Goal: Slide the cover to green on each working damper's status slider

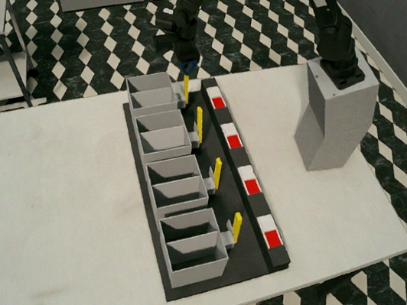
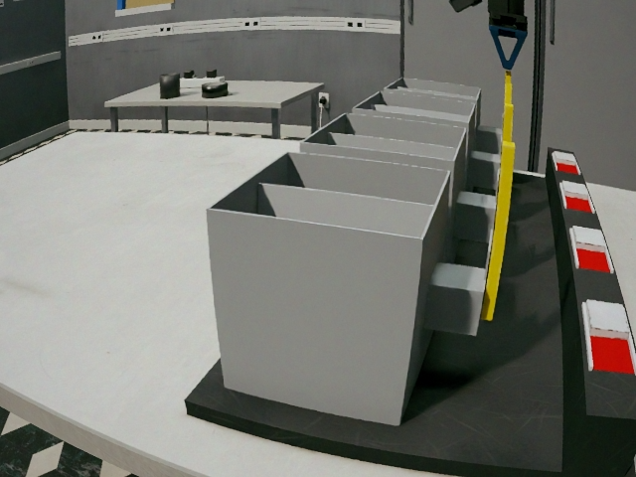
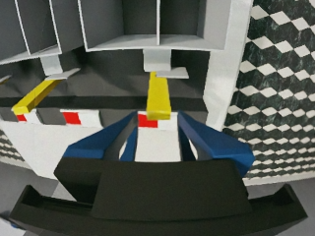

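Four open-topped grey dampers stand in a row: the farthest (image 1: 152, 96) (image 2: 441, 85) (image 3: 217, 25), two middle ones (image 1: 164, 136) (image 1: 181, 193), and the nearest (image 1: 198, 272) (image 2: 318, 308). Each has an upright yellow lever on its side. Their sliders, the farthest (image 1: 218, 102) (image 2: 567, 168) (image 3: 148, 121), two middle ones (image 1: 233, 141) (image 1: 252, 186) and the nearest (image 1: 273, 238) (image 2: 611, 354), all show red beside a white cover. My gripper (image 1: 187, 72) (image 2: 508, 69) (image 3: 157, 116) is partly open and empty, pointing down at the top of the farthest lever (image 1: 185, 89) (image 3: 158, 100), its fingertips on either side.
The dampers stand on a dark base board (image 1: 227, 202) (image 2: 529, 328), with the sliders on a raised strip along one side. The other yellow levers, including the nearest (image 1: 236, 227) (image 2: 498, 246), stick up in line. The arm's grey pedestal (image 1: 336, 123) stands beyond the slider strip.
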You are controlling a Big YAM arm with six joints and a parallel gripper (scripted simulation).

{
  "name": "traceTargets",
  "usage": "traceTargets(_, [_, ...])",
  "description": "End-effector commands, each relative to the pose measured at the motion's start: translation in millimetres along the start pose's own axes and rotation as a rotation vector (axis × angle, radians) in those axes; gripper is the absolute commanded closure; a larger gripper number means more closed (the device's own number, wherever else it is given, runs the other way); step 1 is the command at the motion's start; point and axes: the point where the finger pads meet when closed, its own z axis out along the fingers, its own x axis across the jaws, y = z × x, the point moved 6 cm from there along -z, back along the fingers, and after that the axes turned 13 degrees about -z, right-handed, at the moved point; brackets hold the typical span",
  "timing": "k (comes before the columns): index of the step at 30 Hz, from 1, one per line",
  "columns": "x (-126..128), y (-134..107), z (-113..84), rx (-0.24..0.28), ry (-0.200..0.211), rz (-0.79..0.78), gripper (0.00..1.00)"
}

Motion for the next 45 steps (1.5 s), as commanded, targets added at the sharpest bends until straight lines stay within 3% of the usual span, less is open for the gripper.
traceTargets(1, [-7, 12, 11.8, -0.012, -0.015, -0.007, 0.64])
traceTargets(20, [-9, 8, 40.1, -0.010, -0.015, -0.003, 0.64])
traceTargets(45, [-6, 4, 45.0, -0.003, -0.007, 0.000, 0.64])
